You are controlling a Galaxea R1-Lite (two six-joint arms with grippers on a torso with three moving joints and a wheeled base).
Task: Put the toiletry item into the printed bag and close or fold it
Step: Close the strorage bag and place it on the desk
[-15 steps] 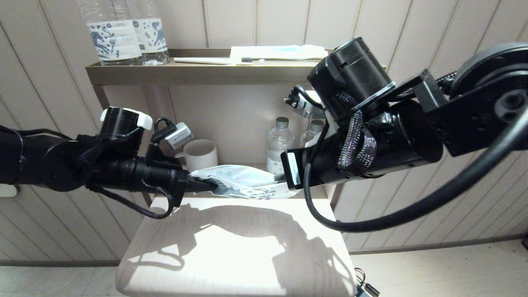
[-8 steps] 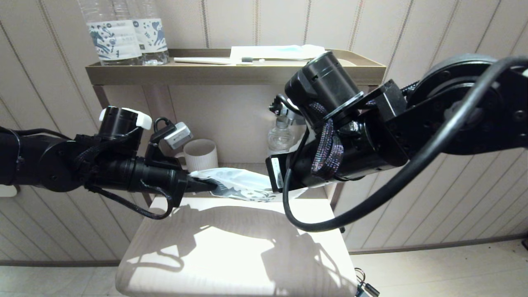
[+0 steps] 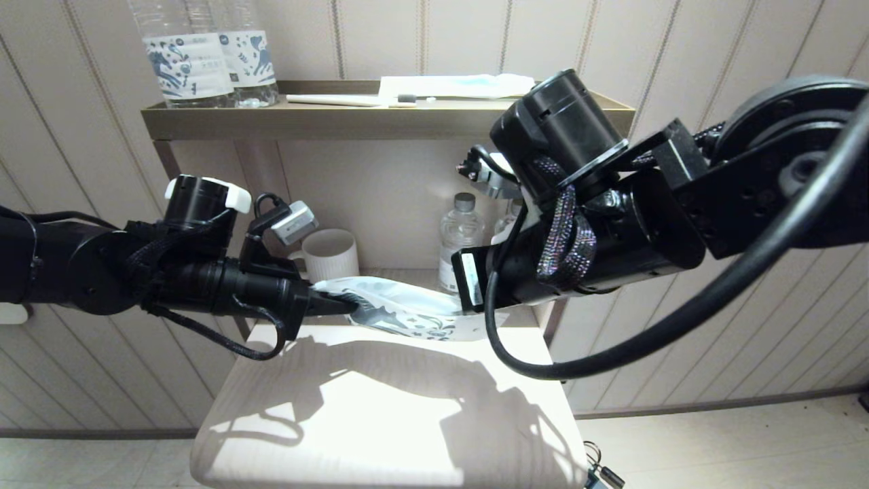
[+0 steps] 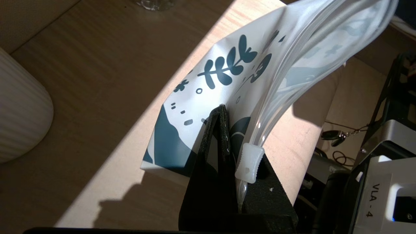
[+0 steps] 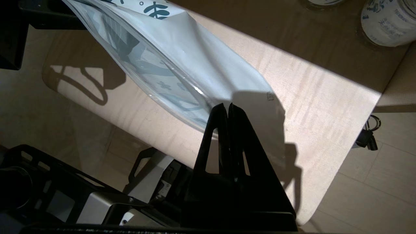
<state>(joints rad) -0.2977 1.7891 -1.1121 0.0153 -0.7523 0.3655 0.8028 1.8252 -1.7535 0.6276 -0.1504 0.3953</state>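
Note:
The printed bag (image 3: 407, 309), white with dark-blue motifs, hangs stretched between my two grippers just above the pale table (image 3: 380, 421). My left gripper (image 3: 343, 303) is shut on its left end. In the left wrist view that gripper (image 4: 229, 125) pinches the printed bag (image 4: 227, 65) right beside the white zip slider (image 4: 248, 161). My right gripper (image 5: 228, 106) is shut on the edge at the other end of the printed bag (image 5: 182, 55); in the head view the arm hides its fingers. The slim grey toothbrush is not visible.
A ribbed white cup (image 3: 330, 252) and clear bottles (image 3: 460, 238) stand on the lower shelf behind the bag. The top shelf (image 3: 326, 122) carries horse-labelled bottles (image 3: 190, 64), a white-handled toothbrush (image 3: 353, 100) and a white-and-blue packet (image 3: 455, 85).
My right arm swung left toward the left gripper, then back right. The bag, bulged a second ago, now lies flatter and longer. The left arm has not moved.

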